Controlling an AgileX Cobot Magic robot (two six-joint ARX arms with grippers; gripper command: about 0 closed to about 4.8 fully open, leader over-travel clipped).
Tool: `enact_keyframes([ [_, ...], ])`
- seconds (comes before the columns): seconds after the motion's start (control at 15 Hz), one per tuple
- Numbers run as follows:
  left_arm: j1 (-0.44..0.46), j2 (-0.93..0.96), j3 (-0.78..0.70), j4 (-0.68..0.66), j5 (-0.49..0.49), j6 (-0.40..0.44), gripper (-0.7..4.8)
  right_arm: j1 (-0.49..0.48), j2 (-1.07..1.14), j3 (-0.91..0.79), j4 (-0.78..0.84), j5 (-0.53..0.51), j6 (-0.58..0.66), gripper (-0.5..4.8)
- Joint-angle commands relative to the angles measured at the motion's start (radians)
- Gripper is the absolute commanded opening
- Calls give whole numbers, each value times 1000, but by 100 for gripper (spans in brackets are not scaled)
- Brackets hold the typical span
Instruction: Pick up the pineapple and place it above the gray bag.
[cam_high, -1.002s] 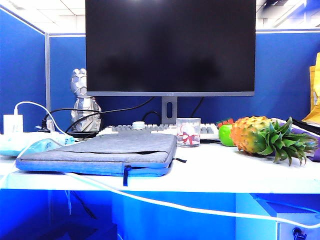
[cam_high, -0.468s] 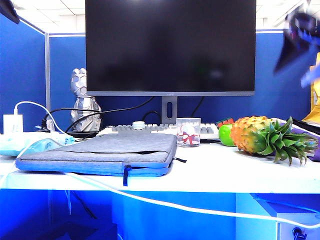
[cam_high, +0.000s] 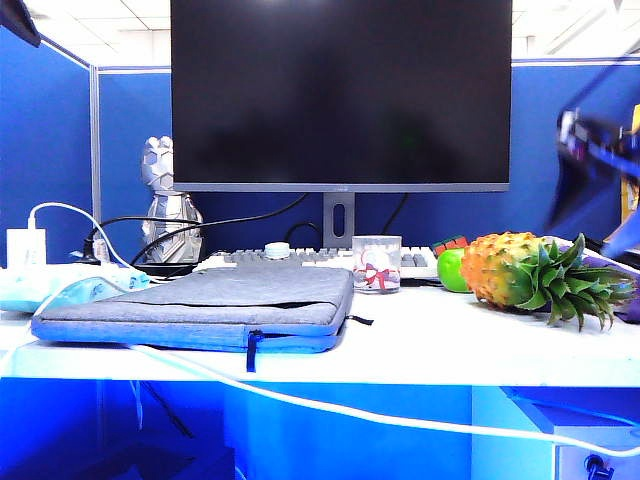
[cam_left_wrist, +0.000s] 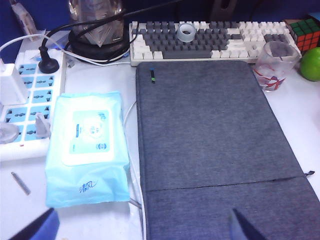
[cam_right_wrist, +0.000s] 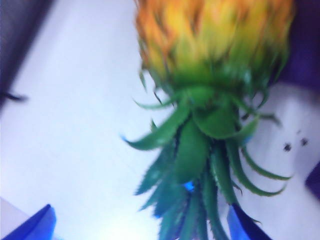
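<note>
The pineapple (cam_high: 510, 268) lies on its side at the right of the table (cam_high: 420, 345), body toward the centre and leaf crown (cam_high: 580, 285) pointing right. Lying flat, it presents its broad body to a grasp from above; the spiky crown offers no firm hold.

The gray bag (cam_high: 215, 305) lies flat at the left of the table, zipper edge toward the near side. Its top face is bare, which leaves a level landing area for the fruit. A keyboard (cam_left_wrist: 200, 37) sits just beyond its far edge, and a glass cup (cam_high: 377, 263) stands between bag and pineapple, near the bag's far right corner. A green apple (cam_high: 453, 270) rests against the pineapple's left end.

The right claw (cam_right_wrist: 140, 222) hangs above the pineapple with its jaws spread wide and nothing between them. In the right wrist view the fingertips (cam_right_wrist: 37, 222) frame the crown, so the claw is judged to be approaching but centred too far toward the leaves. In the exterior view the right arm (cam_high: 595, 150) shows as a blur above the fruit.

The left claw (cam_left_wrist: 140, 227) is fully open and empty, high up off the near left of the bag, well clear of the pineapple.

Caution: the transfer path passes over the apple and the glass cup.
</note>
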Motion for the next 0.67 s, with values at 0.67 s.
enact_keyframes([
  [0.67, 0, -1, 3, 6, 33, -29, 479, 63, 122, 117, 169, 102, -89, 479],
])
